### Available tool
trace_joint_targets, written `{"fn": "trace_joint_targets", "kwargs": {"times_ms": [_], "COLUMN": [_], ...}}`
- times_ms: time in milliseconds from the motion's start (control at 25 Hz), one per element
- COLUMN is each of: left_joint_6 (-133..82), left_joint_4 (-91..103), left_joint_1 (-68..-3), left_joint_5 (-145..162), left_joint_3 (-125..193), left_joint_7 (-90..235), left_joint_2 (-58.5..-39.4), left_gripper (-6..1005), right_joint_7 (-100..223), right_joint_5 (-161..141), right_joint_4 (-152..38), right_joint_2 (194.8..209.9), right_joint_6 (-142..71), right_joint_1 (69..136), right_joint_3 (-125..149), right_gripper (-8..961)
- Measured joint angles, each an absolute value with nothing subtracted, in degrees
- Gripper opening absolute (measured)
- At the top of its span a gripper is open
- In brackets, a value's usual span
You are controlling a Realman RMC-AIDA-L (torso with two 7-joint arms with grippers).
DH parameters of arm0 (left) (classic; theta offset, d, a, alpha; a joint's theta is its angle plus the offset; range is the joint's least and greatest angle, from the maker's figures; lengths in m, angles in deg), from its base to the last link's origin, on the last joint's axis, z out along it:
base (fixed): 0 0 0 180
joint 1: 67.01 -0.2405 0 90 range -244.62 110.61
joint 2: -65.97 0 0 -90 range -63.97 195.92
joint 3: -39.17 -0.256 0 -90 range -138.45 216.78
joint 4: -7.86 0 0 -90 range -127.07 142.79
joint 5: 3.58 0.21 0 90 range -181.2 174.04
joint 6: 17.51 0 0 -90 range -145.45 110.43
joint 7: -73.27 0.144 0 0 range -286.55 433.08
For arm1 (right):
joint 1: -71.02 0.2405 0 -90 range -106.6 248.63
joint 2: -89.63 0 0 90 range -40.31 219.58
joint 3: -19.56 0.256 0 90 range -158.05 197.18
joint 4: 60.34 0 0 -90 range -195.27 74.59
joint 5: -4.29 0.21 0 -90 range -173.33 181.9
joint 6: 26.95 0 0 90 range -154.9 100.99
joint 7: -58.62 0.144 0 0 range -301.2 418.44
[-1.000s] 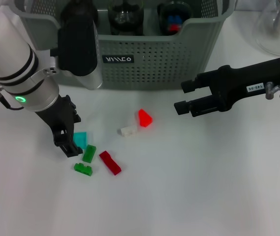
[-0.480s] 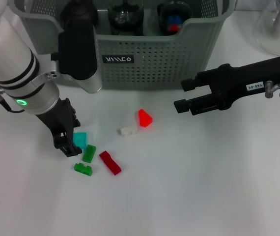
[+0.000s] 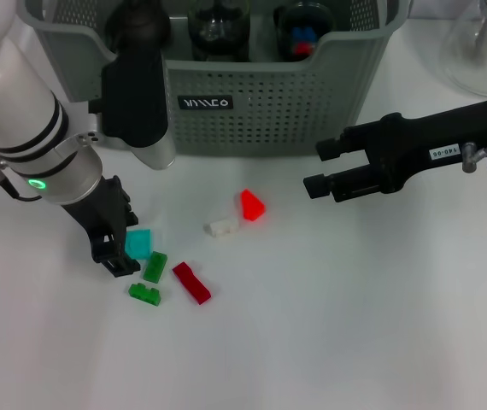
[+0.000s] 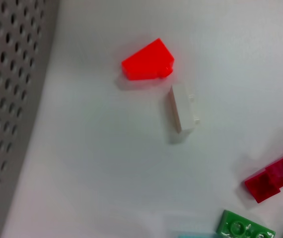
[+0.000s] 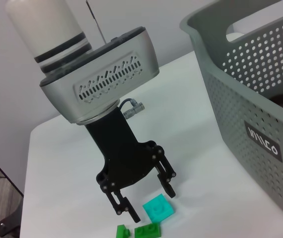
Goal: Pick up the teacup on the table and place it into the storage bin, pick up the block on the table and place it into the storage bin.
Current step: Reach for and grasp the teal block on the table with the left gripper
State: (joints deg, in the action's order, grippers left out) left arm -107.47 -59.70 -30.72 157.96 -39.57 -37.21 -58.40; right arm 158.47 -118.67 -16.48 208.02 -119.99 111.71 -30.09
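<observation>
Several small blocks lie on the white table in front of the storage bin (image 3: 312, 102). They are a teal block (image 3: 138, 243), two green blocks (image 3: 155, 266), a dark red block (image 3: 191, 283), a white block (image 3: 222, 228) and a red wedge (image 3: 251, 205). My left gripper (image 3: 124, 243) is down at the table, open, with the teal block (image 5: 157, 208) between its fingertips (image 5: 127, 210). My right gripper (image 3: 320, 166) hovers open to the right of the red wedge and holds nothing. Two glass teacups (image 3: 218, 21) stand inside the bin.
The left wrist view shows the red wedge (image 4: 148, 60), the white block (image 4: 183, 108), the dark red block (image 4: 275, 174), a green block (image 4: 245, 227) and the bin wall (image 4: 12, 99). A clear glass vessel (image 3: 483, 43) stands at the back right.
My left gripper has shifted slightly left and lower around the teal block. The right arm and the other blocks have stayed where they were.
</observation>
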Motion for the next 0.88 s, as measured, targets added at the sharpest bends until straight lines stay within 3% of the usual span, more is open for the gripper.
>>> {"fn": "trace_joint_targets", "kwargs": {"times_ms": [680, 880], "left_joint_6": [-106.12, -106.76], "left_joint_4": [-57.75, -58.07], "left_joint_1": [-30.14, -29.9], "left_joint_5": [157.56, 157.48], "left_joint_3": [-39.58, -39.21], "left_joint_7": [-37.4, -37.58], "left_joint_2": [-58.47, -58.42], "left_gripper": [684, 535], "right_joint_7": [158.47, 158.47], "right_joint_5": [-118.67, -118.67], "right_joint_4": [-16.48, -16.27], "right_joint_2": [208.02, 208.02], "right_joint_6": [-120.29, -120.3], "right_joint_1": [111.62, 111.62], "right_joint_3": [-29.35, -29.0], "right_gripper": [779, 779]}}
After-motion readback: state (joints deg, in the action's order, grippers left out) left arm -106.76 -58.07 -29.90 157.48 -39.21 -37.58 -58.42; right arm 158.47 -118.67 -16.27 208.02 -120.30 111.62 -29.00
